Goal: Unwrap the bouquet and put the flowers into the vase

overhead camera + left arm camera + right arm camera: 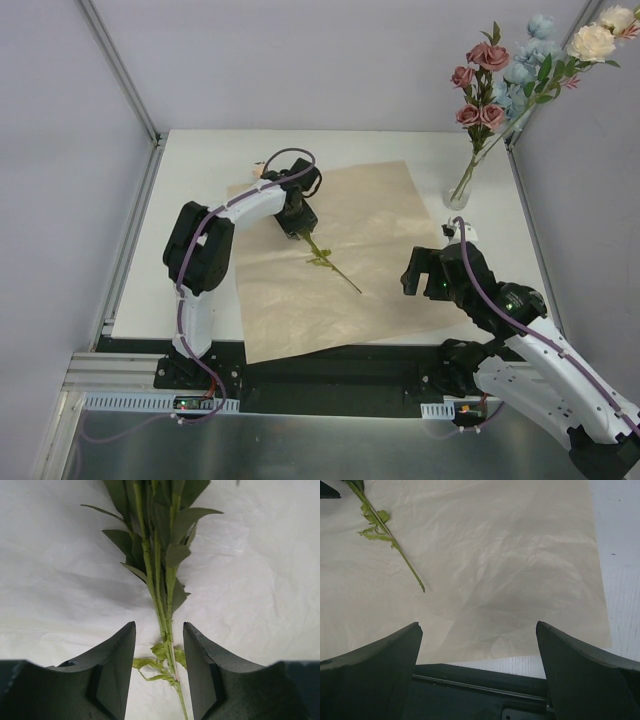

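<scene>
Left gripper (159,630) straddles the flower stems (159,580), jaws parted, not clamped — right gripper (478,625) gapes above the wrapping paper (520,555).

**Leafy stem only partly seen; blossoms clipped at the corner**
In the top view the left gripper (300,226) covers the upper end of the stem (335,268) lying on the paper (385,215); the left wrist view cuts its leaves off at the top edge. The flowers (518,74) in the vase (459,192) run past the upper right corner.
</scene>
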Controlling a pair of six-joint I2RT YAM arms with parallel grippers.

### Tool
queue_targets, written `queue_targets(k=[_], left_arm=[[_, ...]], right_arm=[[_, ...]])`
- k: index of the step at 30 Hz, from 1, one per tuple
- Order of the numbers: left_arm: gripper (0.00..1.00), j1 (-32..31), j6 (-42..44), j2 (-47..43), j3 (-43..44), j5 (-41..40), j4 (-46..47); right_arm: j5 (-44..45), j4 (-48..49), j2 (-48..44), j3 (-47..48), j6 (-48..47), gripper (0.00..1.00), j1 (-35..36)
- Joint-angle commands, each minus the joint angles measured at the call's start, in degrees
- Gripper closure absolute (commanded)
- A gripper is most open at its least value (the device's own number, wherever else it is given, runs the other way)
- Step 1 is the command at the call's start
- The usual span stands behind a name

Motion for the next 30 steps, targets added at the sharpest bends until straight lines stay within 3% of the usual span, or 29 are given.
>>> queue_targets(k=[1,21,26,30], left_arm=[[0.59,-0.2,-1.7,0.9,3.9,1.0,-1.2],[0.64,-0.2,-5.6,4.1,2.3,1.2,-1.3],[0.71,-0.2,-5.5,4.4,2.0,1.1,-1.2],[0.83,-0.2,-4.4,4.2,2.3,0.8,-1.2]], right_arm=[[0.0,-0.8,-0.4,0.4,0.8,0.01,0.2],[-0.3,-1.2,-0.5,1.3,1.2,0.0,0.2],[-0.4,-1.2,-0.7,1.4,1.7,0.0,0.3],[-0.5,-1.2,-0.7,1.5,2.1,0.0,0.2]])
